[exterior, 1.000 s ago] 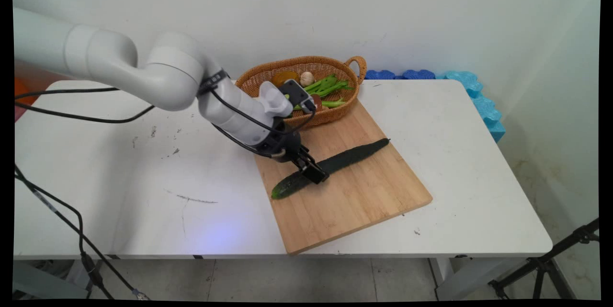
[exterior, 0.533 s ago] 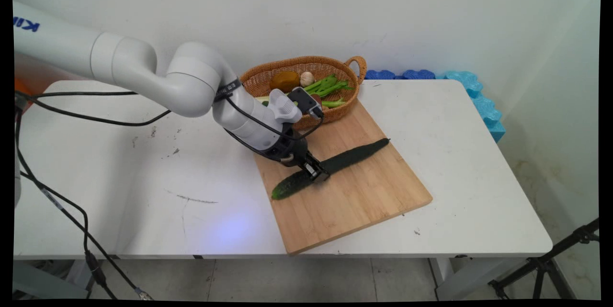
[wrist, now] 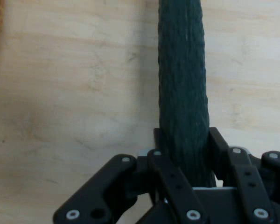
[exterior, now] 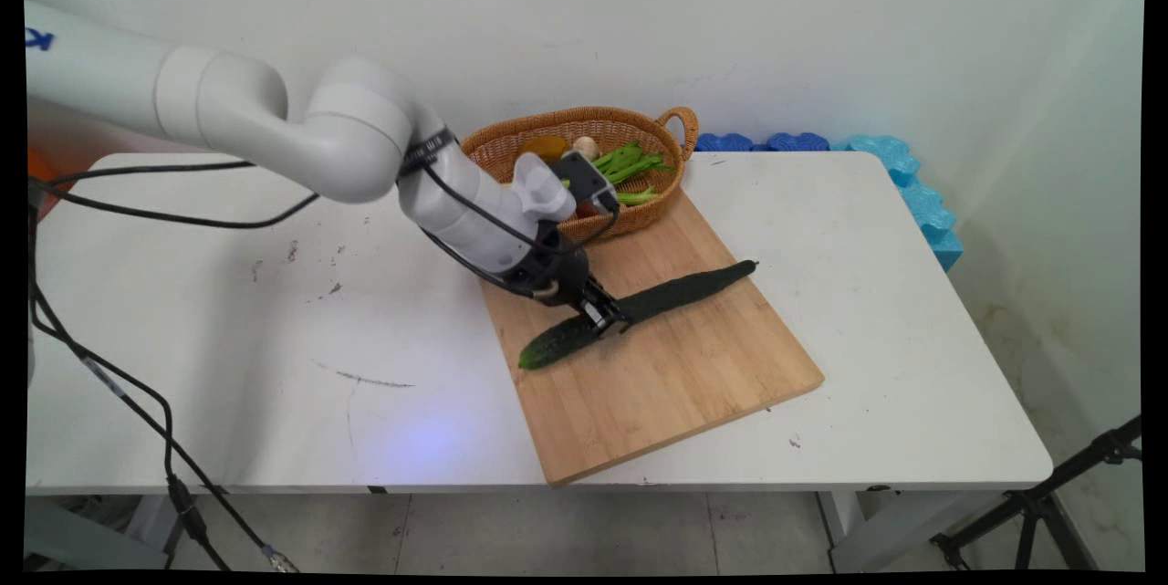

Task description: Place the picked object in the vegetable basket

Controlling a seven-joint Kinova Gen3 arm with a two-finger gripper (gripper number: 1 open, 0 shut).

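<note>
**Gripper clamped on the cucumber over the board**

Nearest to the camera is the front part of the table (exterior: 274, 439), bare and white with some dark marks. On it lies the wooden board (exterior: 675, 384). The gripper (exterior: 604, 318) is over the board's left part, and its jaws are closed on the cucumber (exterior: 680, 291) a little left of its middle; the hand view shows the cucumber (wrist: 183, 93) pressed between both fingers (wrist: 162, 142). So the grasp looks done. The cucumber seems slightly off the board, though I cannot tell for sure. Behind the board stands a basket (exterior: 657, 124) with greens (exterior: 630, 162) and other vegetables, touching the board's far edge.
</note>
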